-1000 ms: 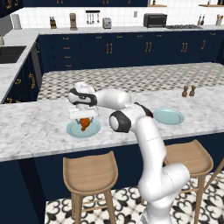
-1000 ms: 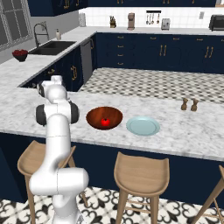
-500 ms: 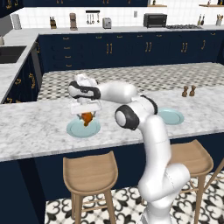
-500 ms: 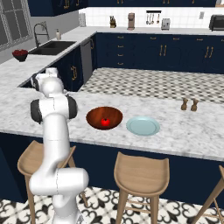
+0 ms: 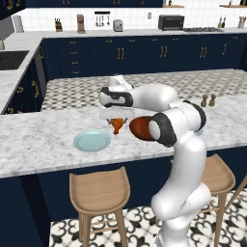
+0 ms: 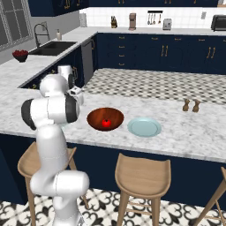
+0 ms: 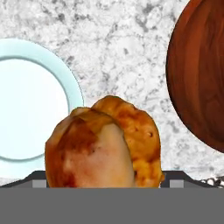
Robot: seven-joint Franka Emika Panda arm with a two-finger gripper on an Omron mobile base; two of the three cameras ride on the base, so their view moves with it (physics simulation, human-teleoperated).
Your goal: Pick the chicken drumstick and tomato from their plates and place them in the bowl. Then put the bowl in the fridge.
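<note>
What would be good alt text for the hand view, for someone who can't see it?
A browned chicken drumstick fills the lower middle of the view, held at the gripper above a grey marble counter. An empty pale blue plate lies to its left and the rim of a dark wooden bowl curves in at the right.

You see a grey-white marble counter (image 5: 43, 137) that carries everything. Directly on it, to one side of the gripper (image 5: 115, 117), lies a pale blue plate (image 5: 91, 140); to the other side sits the dark wooden bowl (image 6: 105, 118), then a second plate (image 6: 144, 127) and two small shakers (image 6: 191, 105).
</note>
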